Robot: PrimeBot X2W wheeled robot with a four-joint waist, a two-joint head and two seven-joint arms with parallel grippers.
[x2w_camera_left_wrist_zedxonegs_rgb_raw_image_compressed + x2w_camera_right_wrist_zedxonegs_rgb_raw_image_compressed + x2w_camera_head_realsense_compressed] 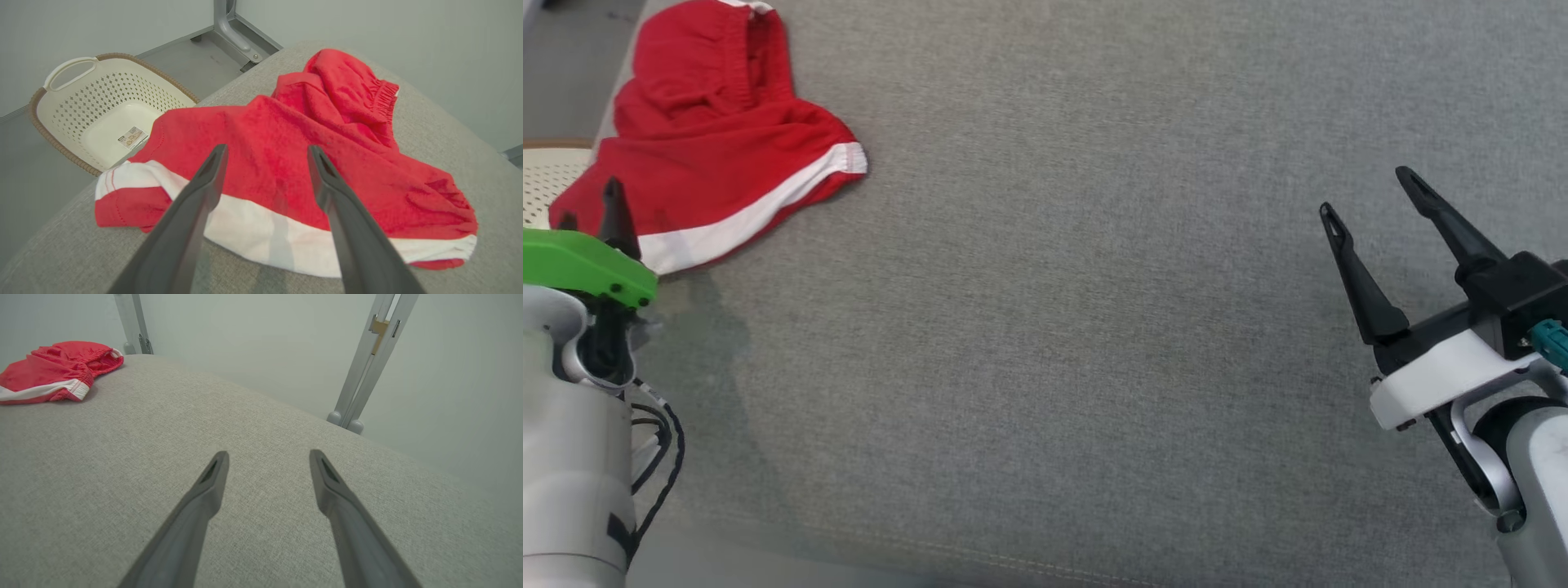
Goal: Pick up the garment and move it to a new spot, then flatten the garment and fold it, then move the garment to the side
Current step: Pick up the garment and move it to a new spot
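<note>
1. One red garment (719,122) lies crumpled at eleven o'clock on the grey table (1094,327), near its edge.
2. The left wrist view adds one cream basket (61,106) at ten o'clock, past the table edge. The left gripper (265,151) frames the garment, fingers apart.
3. The right gripper (267,455) sits at three o'clock, fingers spread and holding nothing, well apart from the garment.
4. The right wrist view adds two metal posts (135,326).

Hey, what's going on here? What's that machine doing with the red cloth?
A two-armed robot is set to pick up a red garment that lies crumpled near the left edge of a grey cushioned surface. Its left pincer is open and pointed at the garment's white-striped hem, not gripping it yet. The right pincer, also open, is over bare surface well away from it. A pale basket sits on the floor beside that edge.
</note>
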